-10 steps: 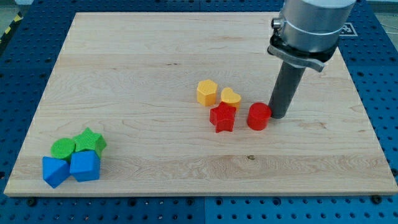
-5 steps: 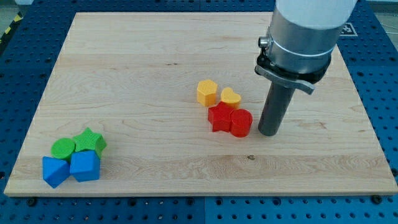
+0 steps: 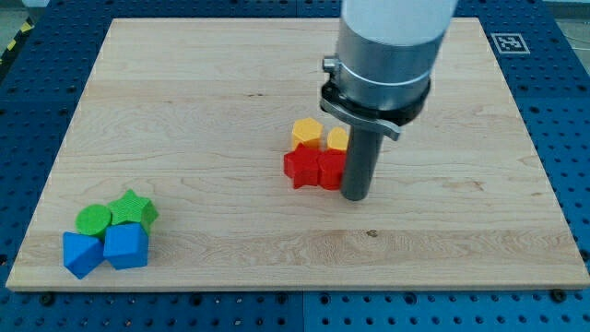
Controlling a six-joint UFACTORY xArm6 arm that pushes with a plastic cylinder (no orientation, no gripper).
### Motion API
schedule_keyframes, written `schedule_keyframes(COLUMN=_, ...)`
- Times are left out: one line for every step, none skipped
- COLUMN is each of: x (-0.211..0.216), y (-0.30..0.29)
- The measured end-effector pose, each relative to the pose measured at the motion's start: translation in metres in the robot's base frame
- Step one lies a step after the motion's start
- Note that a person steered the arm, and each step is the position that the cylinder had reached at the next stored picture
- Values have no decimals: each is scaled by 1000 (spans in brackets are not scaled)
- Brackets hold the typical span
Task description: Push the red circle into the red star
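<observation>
moved: my tip [image 3: 356, 196] leftward | red circle [image 3: 331, 170] touching red star [image 3: 300, 168]

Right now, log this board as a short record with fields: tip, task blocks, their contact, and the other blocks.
tip: my tip sits against the view's right side of the red circle
target: red star, on the circle's left
contact: circle and star touch
behind them: yellow hexagon and yellow heart
bottom left cluster: green circle, green star, two blue blocks
</observation>
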State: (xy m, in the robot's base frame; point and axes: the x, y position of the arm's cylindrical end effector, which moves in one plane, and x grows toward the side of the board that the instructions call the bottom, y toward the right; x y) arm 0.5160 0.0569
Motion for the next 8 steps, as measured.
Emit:
schedule_keyframes(x=-6, y=-12)
schedule_keyframes(x=-6, y=-12)
schedule_keyframes(x=-23, y=-7)
schedule_keyframes(x=-51, y=-7)
schedule_keyframes(x=-65, y=-7)
schedule_keyframes(x=-80, y=-7)
schedule_keyframes(x=-93, y=-20)
schedule_keyframes(x=-95, y=-33)
